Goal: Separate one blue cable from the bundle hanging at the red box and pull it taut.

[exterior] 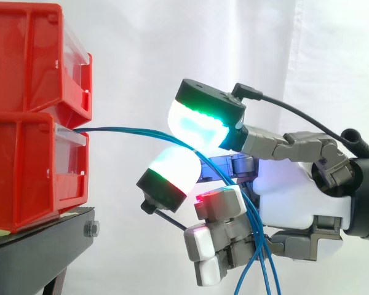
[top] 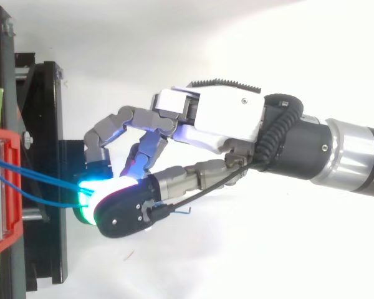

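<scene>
Bins (exterior: 24, 153) were red, cables (exterior: 129, 130) blue, stand (exterior: 43, 246) black — robot hand (exterior: 289, 190) white and grey, pads (exterior: 197, 123) glowing green-white.

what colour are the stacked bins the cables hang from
Red; the bins show best in the side view, blue cables leaving them.

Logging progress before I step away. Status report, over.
Hand slightly open around blue cables, several strands between its pads. Cables arc from lower red bin, not taut. Nothing blocking the pull.

No legible text, label, brand, number or sign on any surface
</scene>
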